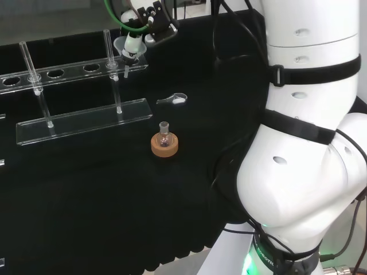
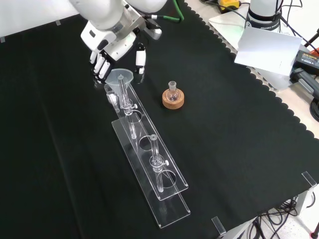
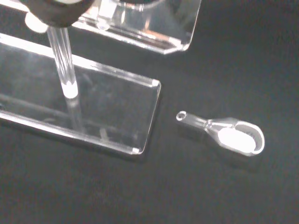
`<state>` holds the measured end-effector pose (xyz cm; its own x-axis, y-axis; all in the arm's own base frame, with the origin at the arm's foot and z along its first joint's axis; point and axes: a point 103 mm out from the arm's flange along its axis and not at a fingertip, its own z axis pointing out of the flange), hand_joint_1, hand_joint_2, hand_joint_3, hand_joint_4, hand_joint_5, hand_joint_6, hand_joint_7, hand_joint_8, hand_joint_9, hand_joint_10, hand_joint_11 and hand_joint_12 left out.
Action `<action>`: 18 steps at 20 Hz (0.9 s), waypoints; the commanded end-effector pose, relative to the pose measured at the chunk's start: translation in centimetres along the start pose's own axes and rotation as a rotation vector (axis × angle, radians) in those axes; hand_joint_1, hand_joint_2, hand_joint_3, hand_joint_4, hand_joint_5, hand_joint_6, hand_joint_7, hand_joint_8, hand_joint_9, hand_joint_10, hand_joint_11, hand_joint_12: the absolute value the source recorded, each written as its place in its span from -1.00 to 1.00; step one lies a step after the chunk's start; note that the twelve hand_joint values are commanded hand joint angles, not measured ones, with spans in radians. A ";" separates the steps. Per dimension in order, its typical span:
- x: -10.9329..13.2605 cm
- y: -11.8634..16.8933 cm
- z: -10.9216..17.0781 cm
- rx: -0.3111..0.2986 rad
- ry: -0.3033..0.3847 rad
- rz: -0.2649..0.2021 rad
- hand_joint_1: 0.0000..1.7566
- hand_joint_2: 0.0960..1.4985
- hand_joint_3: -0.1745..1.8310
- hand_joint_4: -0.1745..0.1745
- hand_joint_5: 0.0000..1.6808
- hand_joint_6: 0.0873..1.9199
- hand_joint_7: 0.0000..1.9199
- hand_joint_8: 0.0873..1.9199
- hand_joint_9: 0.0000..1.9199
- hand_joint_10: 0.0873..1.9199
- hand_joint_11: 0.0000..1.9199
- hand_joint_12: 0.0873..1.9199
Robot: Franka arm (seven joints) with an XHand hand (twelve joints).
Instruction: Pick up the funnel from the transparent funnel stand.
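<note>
Funnel (image 2: 120,77) sits in the end hole of the stand (image 2: 164,199), at about 11 o'clock in the front view. Hand (image 2: 107,59) is right at it, fingers (image 2: 102,64) on one side and thumb (image 2: 141,59) on the other, w/ the rim between. They look uncurled, not clamped yet imo. Best bet: close on the cone just under the rim, then lift straight up so the stem clears the hole. Flask (image 2: 173,92) at 3 o'clock of the funnel is well apart, no worry.
</note>
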<state>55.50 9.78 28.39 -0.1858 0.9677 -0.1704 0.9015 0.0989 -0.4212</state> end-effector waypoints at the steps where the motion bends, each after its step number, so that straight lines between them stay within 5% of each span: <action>1: 0.2 -2.0 -3.6 -0.065 -0.058 0.003 -0.07 0.31 -1.00 -0.06 -0.18 -0.96 -0.33 -0.36 -0.10 -0.54 -0.42 0.34; 18: 0.4 -12.7 -8.8 -0.059 -0.130 0.115 -0.05 0.32 -1.00 -0.09 -0.29 -0.60 -0.24 -0.39 0.01 -0.63 -0.33 0.25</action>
<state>51.37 10.51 38.88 -0.1566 0.9477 -0.2782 0.9383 0.0548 -0.3415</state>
